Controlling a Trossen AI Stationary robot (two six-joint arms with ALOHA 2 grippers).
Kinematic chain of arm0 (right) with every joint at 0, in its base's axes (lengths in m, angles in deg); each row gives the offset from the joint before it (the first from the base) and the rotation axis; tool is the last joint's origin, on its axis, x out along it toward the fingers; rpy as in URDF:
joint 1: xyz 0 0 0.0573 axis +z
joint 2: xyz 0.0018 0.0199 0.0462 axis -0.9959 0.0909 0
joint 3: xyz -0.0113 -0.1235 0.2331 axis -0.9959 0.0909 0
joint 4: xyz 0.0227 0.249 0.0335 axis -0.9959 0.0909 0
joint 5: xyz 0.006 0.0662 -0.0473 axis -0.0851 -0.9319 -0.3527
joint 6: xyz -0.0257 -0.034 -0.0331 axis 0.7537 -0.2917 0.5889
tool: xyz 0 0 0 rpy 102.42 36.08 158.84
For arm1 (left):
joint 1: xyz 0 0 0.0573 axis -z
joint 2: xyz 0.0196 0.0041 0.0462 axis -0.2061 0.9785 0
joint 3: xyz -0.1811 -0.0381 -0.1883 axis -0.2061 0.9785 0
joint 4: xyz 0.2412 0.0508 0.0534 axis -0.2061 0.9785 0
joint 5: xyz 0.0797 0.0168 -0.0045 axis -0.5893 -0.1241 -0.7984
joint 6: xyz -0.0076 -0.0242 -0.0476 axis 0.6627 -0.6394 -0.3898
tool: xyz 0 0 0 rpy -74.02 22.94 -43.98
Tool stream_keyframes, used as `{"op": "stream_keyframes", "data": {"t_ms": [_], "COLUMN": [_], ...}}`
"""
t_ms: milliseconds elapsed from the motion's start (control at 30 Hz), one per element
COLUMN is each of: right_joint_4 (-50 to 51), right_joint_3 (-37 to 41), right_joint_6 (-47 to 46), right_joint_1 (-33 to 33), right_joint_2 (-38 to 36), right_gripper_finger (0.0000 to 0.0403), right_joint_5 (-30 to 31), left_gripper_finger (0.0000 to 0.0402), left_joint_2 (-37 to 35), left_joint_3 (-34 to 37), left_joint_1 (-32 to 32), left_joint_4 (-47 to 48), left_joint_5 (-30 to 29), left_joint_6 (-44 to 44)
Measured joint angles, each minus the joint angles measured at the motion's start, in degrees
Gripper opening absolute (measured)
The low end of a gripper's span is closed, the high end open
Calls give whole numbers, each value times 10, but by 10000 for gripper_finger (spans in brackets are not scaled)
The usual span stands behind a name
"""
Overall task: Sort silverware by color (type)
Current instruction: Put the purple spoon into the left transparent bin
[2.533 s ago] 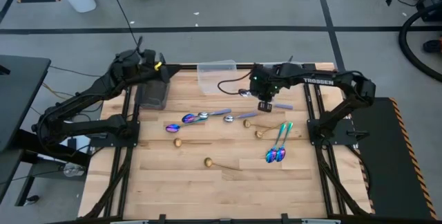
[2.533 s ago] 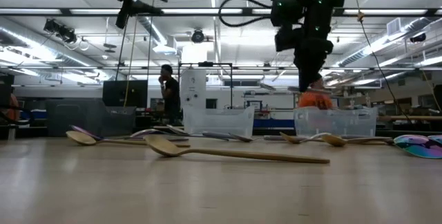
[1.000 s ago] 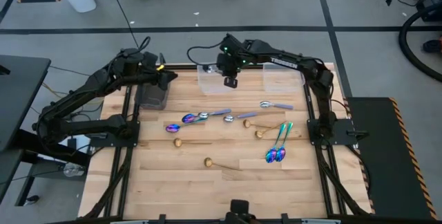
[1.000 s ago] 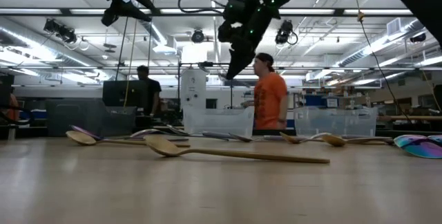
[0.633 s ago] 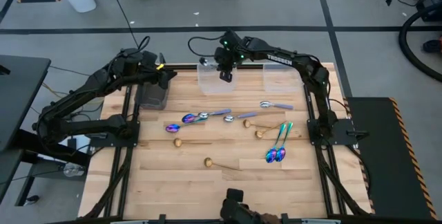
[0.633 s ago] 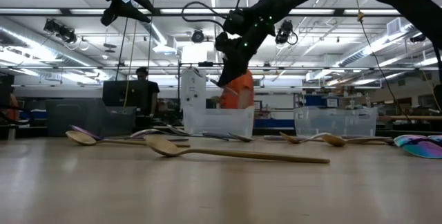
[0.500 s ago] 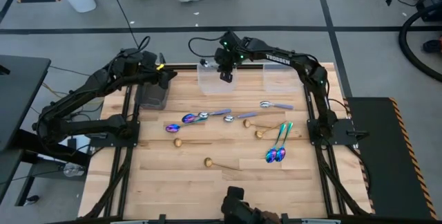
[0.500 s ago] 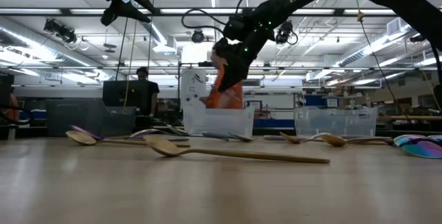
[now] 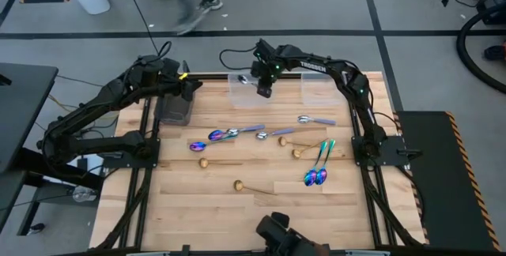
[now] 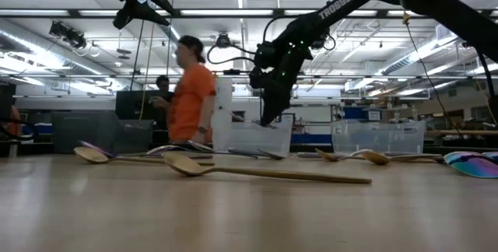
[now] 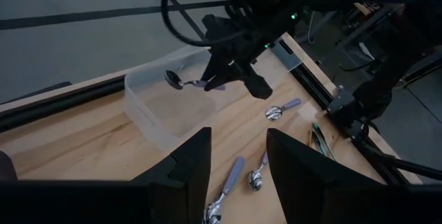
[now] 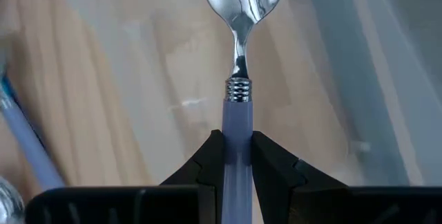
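Gripping a silver spoon (image 12: 242, 16) by its pale lilac handle, right gripper (image 12: 237, 156) clamped, above clear container (image 11: 155, 96); left gripper (image 11: 235, 162) apart; handle end hidden.

High view looks straight down on my whole table (image 9: 261, 208) and both arms. Low view sits at tabletop height, level, facing the room behind. My left wrist view looks across at my right gripper (image 11: 228, 72) over the clear container (image 11: 155, 103), shared with the high view. My right wrist view is close on the silver spoon (image 12: 242, 37).
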Motion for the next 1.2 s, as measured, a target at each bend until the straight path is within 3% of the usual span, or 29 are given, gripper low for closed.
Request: {"op": "stream_keyframes", "data": {"t_ms": [267,667,1200], "right_joint_4": [103,84,63], "right_joint_3": [0,0,0], "right_joint_6": [-10,-13,-26], "right_joint_1": [5,8,7], "right_joint_2": [21,20,20], "right_gripper_finger": [64,67,155], "right_joint_5": [2,32,40], "left_gripper_finger": [148,148,148], "left_joint_2": [0,0,0], "left_joint_3": [0,0,0], "left_joint_1": [0,1,1], "left_joint_4": [-2,-3,-4], "left_joint_5": [0,1,1], "left_joint_6": [-3,-14,-13]}}
